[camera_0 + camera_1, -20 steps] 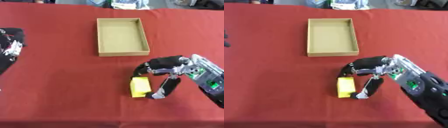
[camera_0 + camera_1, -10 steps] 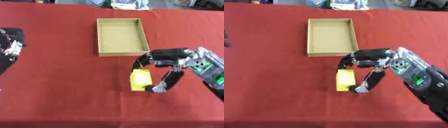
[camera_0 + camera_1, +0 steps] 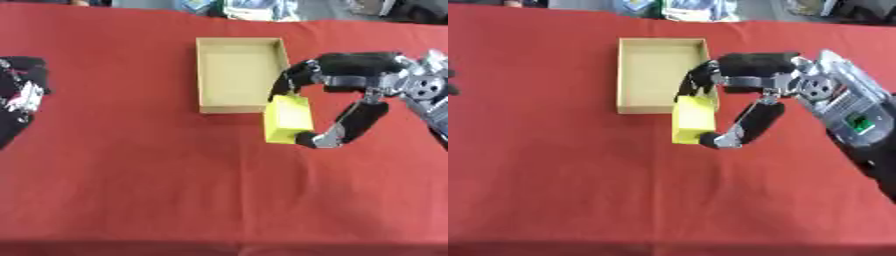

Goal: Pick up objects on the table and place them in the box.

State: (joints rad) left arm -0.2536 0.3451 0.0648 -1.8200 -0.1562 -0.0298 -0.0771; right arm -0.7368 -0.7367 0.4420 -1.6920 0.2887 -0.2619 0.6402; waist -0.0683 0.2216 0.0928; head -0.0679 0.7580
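A yellow block (image 3: 287,119) hangs above the red table, pinched between the fingers and thumb of my right hand (image 3: 354,82). It hovers at the near right corner of the open cardboard box (image 3: 238,74), overlapping the box's rim. The box looks empty inside. My left hand (image 3: 19,96) rests at the left edge of the left eye view, far from the box; its fingers are hard to make out.
The red tablecloth (image 3: 175,190) covers the whole table. A few items (image 3: 249,9) lie past the far edge, behind the box.
My right hand has lifted the yellow block off the table and carried it up and toward the box's near right corner. The left hand has not moved.
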